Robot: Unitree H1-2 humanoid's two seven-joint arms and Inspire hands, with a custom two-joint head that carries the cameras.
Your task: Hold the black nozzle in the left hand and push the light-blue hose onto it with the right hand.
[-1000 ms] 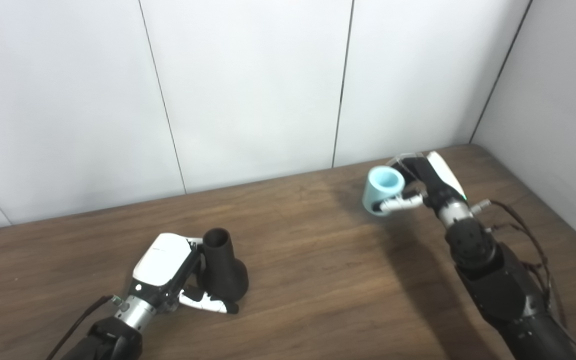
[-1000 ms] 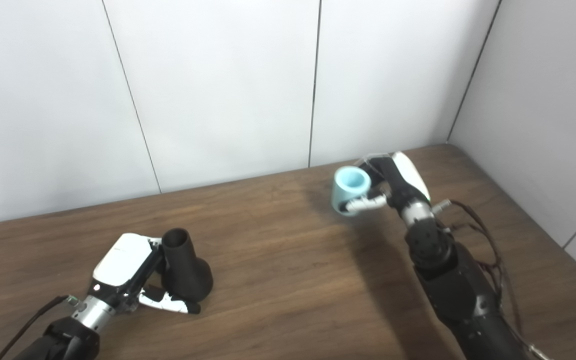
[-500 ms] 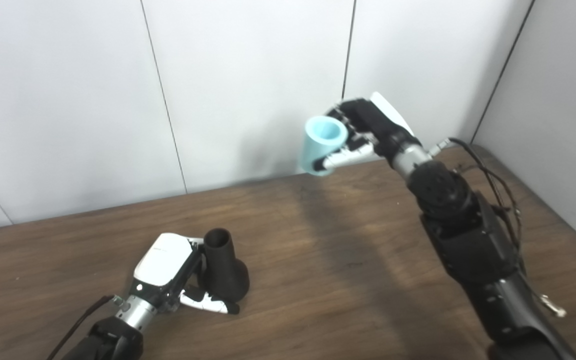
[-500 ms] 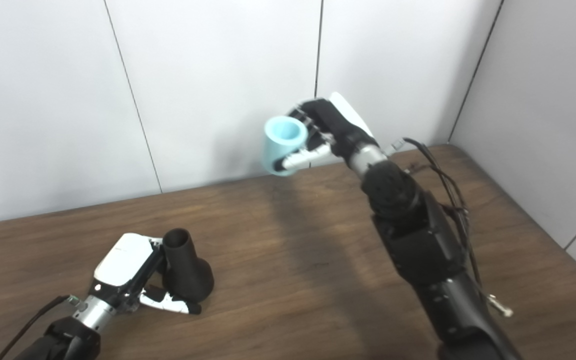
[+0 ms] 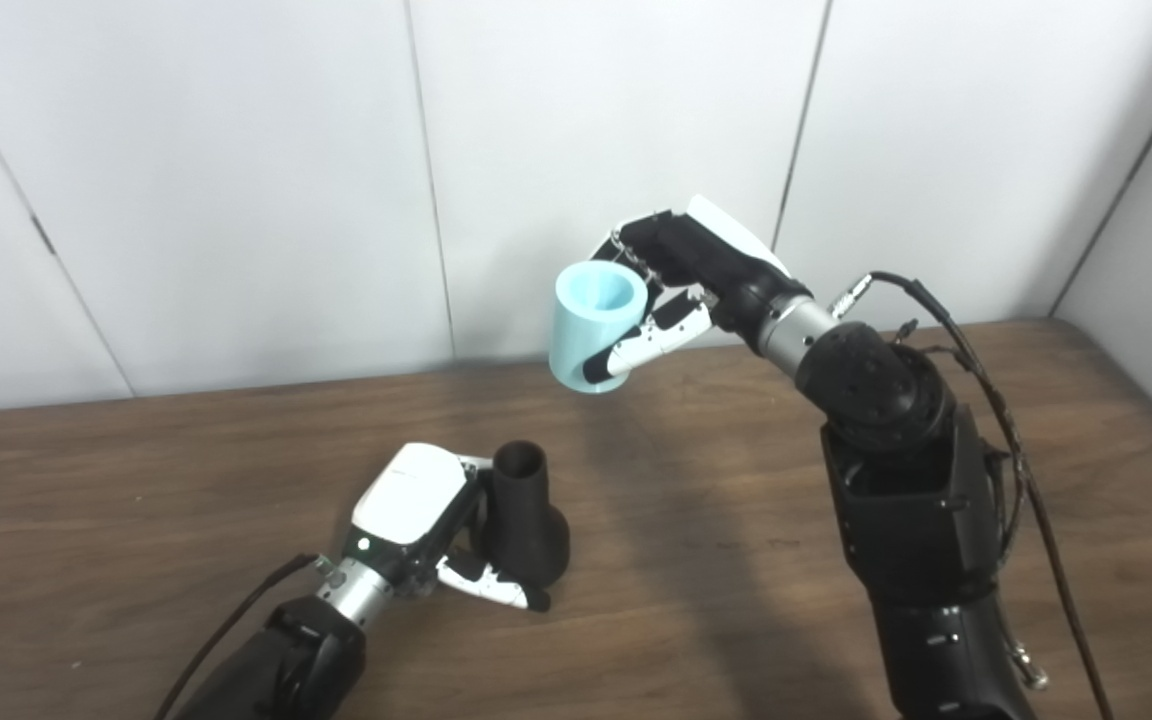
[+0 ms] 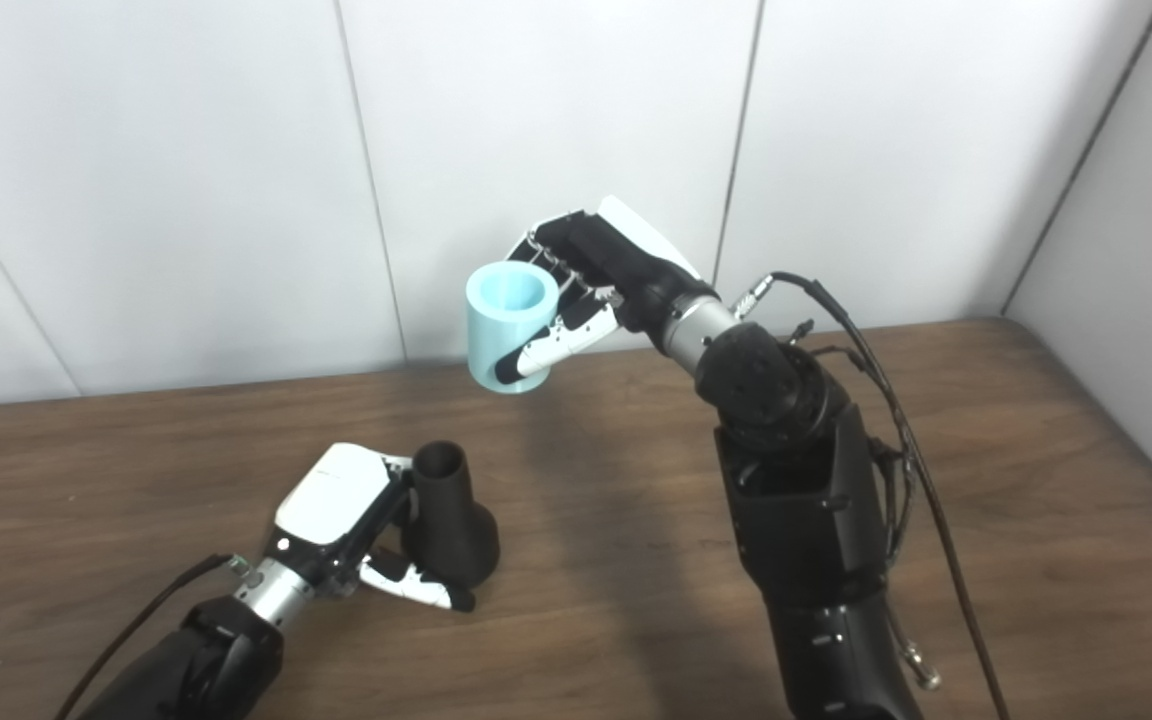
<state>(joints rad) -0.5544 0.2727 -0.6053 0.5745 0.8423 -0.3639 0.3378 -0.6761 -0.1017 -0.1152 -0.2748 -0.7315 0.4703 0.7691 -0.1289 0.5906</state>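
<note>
Though called hose point(image 5: 597, 324), short light-blue cylinder.

The left hand point(image 5: 416, 520) is being kept low in the lower left of the frame, its fingers closed around the black nozzle point(image 5: 524, 515), the forearm entering from the bottom edge. The right hand point(image 5: 696, 275) is being held raised at upper centre, fingers wrapped on the light-blue hose point(image 5: 593, 325), the arm being bent upward from the lower right.
</note>
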